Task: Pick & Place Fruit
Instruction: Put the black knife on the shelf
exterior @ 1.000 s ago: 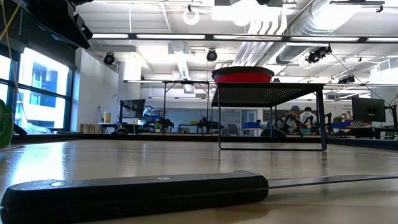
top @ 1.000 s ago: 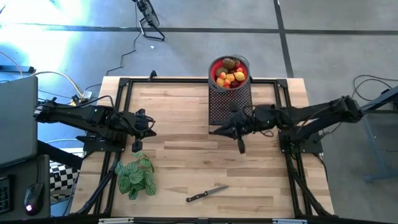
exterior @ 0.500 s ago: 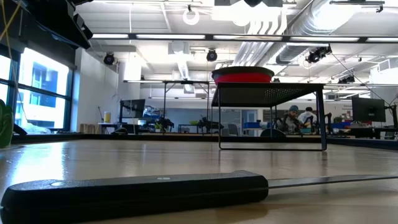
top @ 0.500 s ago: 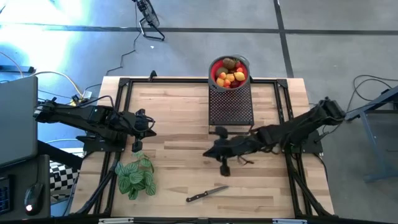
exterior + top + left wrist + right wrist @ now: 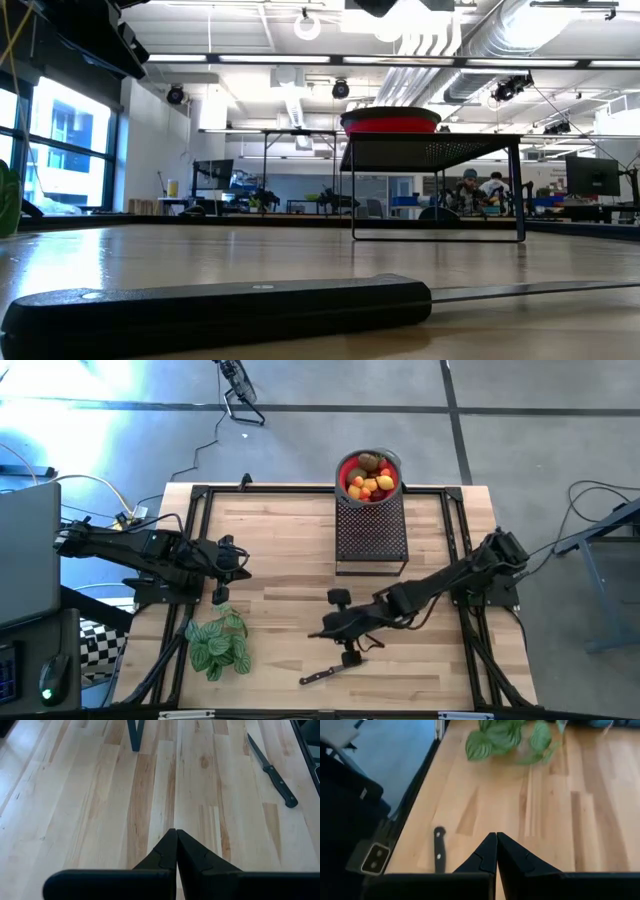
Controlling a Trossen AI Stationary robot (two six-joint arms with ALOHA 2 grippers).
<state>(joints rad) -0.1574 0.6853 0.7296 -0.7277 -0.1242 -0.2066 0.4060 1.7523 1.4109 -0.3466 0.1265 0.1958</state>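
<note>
Overhead, the round fruit (image 5: 371,479) is lying heaped in a red bowl (image 5: 347,465) on a black perforated metal stand (image 5: 371,532). Well apart from that stand, the right claw (image 5: 347,650) is hovering clenched and empty over pale plank table (image 5: 280,560), just beside the black-handled knife (image 5: 332,671). Further from the stand, the left claw (image 5: 219,595) is waiting clenched beside a striped leafy plant (image 5: 216,642).

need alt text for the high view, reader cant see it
Seen from above, the right gripper hangs over the wooden table just beside a black-handled knife. A red bowl of fruit sits on a black mesh stand at the far edge. The left gripper waits near a green leafy plant.
</note>
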